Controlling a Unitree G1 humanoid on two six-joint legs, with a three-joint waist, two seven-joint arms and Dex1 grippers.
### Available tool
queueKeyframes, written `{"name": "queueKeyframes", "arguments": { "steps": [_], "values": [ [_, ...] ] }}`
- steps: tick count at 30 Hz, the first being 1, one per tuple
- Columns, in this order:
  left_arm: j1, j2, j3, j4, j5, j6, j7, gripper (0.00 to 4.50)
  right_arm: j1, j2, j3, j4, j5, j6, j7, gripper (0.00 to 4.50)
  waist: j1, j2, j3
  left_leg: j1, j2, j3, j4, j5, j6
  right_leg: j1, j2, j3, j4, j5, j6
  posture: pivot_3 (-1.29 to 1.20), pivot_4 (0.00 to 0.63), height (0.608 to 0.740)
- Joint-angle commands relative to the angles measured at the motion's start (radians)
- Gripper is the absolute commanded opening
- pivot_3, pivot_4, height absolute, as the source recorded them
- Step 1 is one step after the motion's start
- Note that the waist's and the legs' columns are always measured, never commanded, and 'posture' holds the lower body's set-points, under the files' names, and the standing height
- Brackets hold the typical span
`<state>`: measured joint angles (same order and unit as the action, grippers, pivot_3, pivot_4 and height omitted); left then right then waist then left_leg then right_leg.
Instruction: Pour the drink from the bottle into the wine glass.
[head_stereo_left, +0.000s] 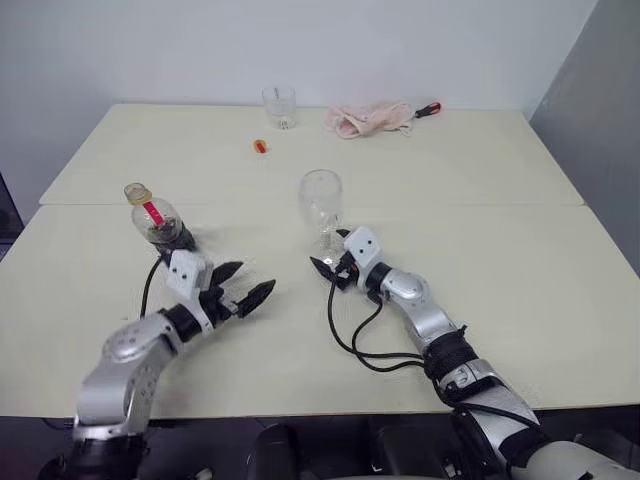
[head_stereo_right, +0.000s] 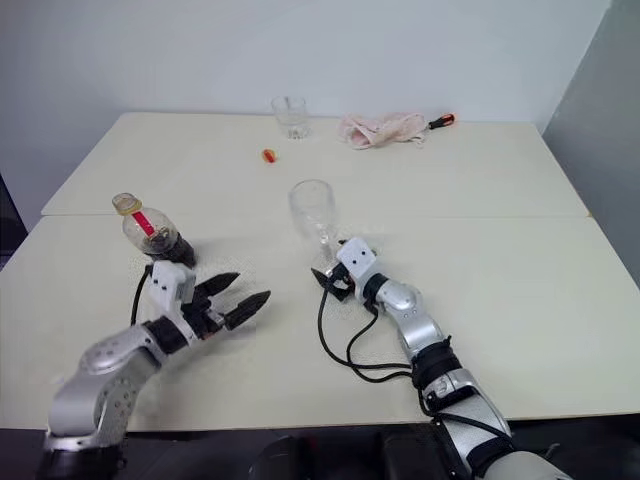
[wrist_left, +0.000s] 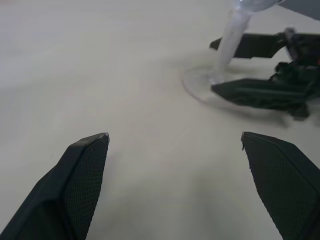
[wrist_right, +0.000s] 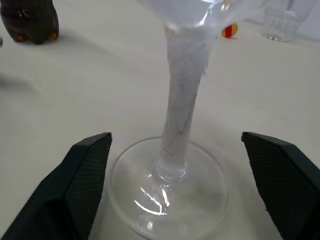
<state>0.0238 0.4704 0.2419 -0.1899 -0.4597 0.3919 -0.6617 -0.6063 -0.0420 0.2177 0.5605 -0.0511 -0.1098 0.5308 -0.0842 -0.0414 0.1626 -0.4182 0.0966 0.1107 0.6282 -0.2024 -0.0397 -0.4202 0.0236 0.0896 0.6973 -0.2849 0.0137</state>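
The bottle (head_stereo_left: 157, 218) stands on the table at the left, with the dark drink (head_stereo_left: 170, 237) low in its body and a red label strip. The wine glass (head_stereo_left: 322, 203) stands upright near the middle and looks empty. My right gripper (head_stereo_left: 330, 254) lies low on the table, open, with its fingers (wrist_right: 85, 175) on either side of the glass stem (wrist_right: 181, 110), just above the foot and apart from it. My left gripper (head_stereo_left: 256, 277) is open and holds nothing. It hovers between bottle and glass, pointing toward the glass foot (wrist_left: 199, 86).
A short clear tumbler (head_stereo_left: 279, 106), a pink cloth (head_stereo_left: 368, 118) and a red-handled tool (head_stereo_left: 428, 109) sit at the far edge. A small red and yellow cap (head_stereo_left: 260, 146) lies behind the glass. A seam (head_stereo_left: 480, 205) runs between the two tabletops.
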Motion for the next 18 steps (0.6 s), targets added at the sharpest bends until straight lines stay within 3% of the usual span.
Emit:
{"name": "queueKeyframes", "arguments": {
  "steps": [1,12,18],
  "values": [
    [0.047,-0.032,0.073,-0.006,0.009,-0.084,0.054,4.5,0.062,-0.076,0.019,-0.212,0.038,0.145,0.117,4.43,0.004,0.0,0.0,0.0,0.0,0.0,0.0,0.0,0.0,0.0,0.0,0.0,0.0,0.0,0.0,0.0,0.15,0.74],
    [0.04,-0.064,0.127,0.158,0.057,-0.258,0.132,4.5,0.213,-0.414,-0.062,-0.761,0.232,0.636,0.334,4.43,0.007,-0.002,0.0,0.001,-0.002,0.0,0.001,0.0,0.001,0.001,-0.003,0.0,-0.001,-0.002,0.006,0.0,0.15,0.74],
    [-0.032,-0.035,0.138,0.28,0.074,-0.313,0.131,4.5,0.135,-0.508,-0.146,-0.986,0.463,0.893,0.397,4.43,0.003,-0.003,0.0,0.001,-0.003,-0.001,0.001,0.0,0.001,0.0,0.001,0.0,0.0,-0.003,0.005,0.0,0.15,0.74]
  ]
}}
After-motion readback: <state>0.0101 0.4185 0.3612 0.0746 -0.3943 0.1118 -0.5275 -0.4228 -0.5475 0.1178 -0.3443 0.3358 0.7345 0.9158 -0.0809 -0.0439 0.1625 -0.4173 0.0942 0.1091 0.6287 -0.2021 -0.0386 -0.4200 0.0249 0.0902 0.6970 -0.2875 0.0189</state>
